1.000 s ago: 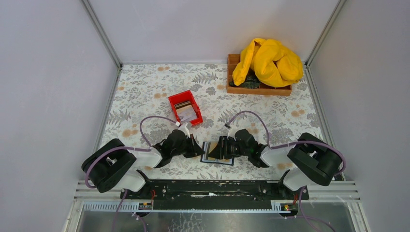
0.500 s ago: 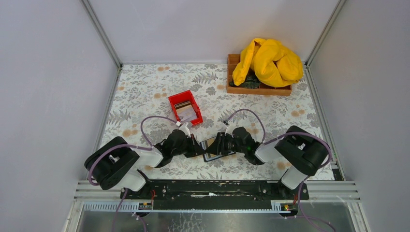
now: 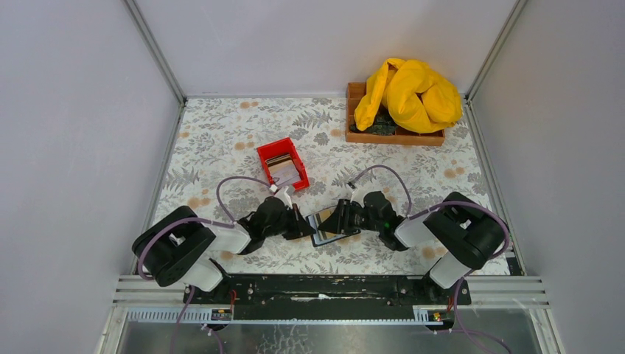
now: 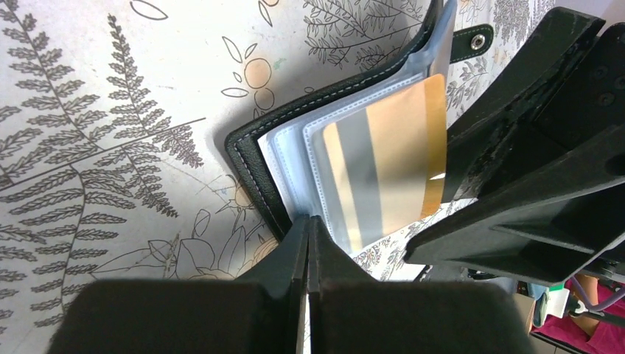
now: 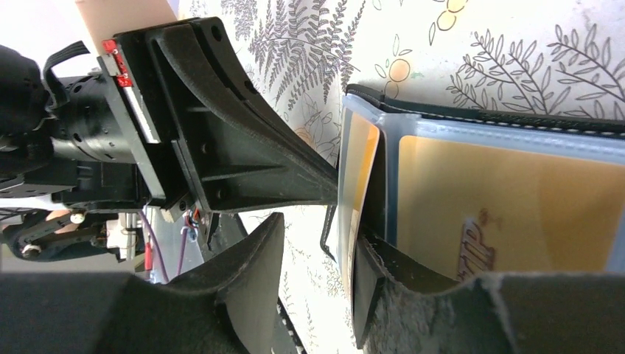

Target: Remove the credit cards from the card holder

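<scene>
Black card holder [image 3: 329, 226], open, at the near middle of the floral surface [image 3: 221, 133], between my two arms. My left hand [image 4: 307, 221]: fingers pressed together, tips touching the holder's edge. My right hand [image 5: 317, 243]: fingers apart, straddling a clear sleeve that carries a gold, grey-striped credit card [image 4: 387, 158].

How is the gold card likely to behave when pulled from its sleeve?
Probably stiff: the gold card looks flat and straight-edged, no sag. Its glossy face suggests it may slip in a pinch. The card holder has thin clear sleeves that look floppy and would likely drag along.
</scene>
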Tool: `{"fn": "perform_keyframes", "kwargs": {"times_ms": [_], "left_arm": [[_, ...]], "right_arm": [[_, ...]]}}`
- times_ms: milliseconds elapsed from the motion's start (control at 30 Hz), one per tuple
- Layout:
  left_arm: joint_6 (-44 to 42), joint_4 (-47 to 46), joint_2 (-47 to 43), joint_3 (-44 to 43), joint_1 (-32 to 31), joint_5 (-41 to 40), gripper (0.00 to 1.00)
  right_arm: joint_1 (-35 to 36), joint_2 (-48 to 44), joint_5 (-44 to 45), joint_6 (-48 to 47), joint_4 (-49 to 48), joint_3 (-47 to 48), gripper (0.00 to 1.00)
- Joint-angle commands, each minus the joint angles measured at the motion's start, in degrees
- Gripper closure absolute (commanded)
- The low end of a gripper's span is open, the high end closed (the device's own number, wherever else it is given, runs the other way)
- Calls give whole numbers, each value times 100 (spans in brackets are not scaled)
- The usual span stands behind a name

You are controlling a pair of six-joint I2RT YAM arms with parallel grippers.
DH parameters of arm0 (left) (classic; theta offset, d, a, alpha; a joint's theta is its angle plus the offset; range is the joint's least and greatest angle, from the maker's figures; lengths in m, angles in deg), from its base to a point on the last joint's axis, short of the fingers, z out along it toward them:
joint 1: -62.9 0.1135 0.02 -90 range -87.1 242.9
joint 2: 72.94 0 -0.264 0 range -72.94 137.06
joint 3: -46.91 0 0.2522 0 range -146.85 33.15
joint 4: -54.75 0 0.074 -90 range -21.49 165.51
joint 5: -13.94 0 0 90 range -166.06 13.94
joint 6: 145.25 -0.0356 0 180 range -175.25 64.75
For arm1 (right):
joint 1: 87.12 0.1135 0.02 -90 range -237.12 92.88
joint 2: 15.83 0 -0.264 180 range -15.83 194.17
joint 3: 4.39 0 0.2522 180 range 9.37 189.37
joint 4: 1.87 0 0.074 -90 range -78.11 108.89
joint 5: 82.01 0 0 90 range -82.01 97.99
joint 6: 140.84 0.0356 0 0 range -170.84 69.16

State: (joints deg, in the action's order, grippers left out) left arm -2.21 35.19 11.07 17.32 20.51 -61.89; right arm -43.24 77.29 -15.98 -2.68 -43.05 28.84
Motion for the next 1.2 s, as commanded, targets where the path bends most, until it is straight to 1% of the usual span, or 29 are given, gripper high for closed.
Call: {"fn": "perform_keyframes", "kwargs": {"times_ms": [0,267,433,600,733,767,867,967,1067,1167], "left_arm": [[-92,529,226,33,-41,-287,100],[-105,550,354,-81,-37,-300,100],[-109,524,403,-114,-29,-275,100],[-100,485,427,-130,-33,-232,100],[-109,515,382,-130,-32,-235,100],[-117,517,374,-130,-32,-238,100],[-118,503,369,-129,-30,-217,100],[-109,477,358,-107,-33,-213,100],[-114,459,340,-90,-41,-211,100],[-122,457,328,-86,-32,-190,100]], "right_arm": [[-227,-348,-529,0,-265,-101,57],[-380,-782,-463,-370,399,-151,57],[-491,-1183,-370,-616,978,-179,57],[-536,-1461,-227,-899,1497,-150,53],[-563,-1705,-20,-1075,1932,-127,53],[-564,-1750,21,-1101,2010,-131,55],[-565,-1832,147,-1135,2167,-127,67],[-565,-1912,276,-1195,2308,-144,76],[-565,-1991,400,-1228,2389,-179,89],[-565,-2097,498,-1277,2557,-189,97]]}}
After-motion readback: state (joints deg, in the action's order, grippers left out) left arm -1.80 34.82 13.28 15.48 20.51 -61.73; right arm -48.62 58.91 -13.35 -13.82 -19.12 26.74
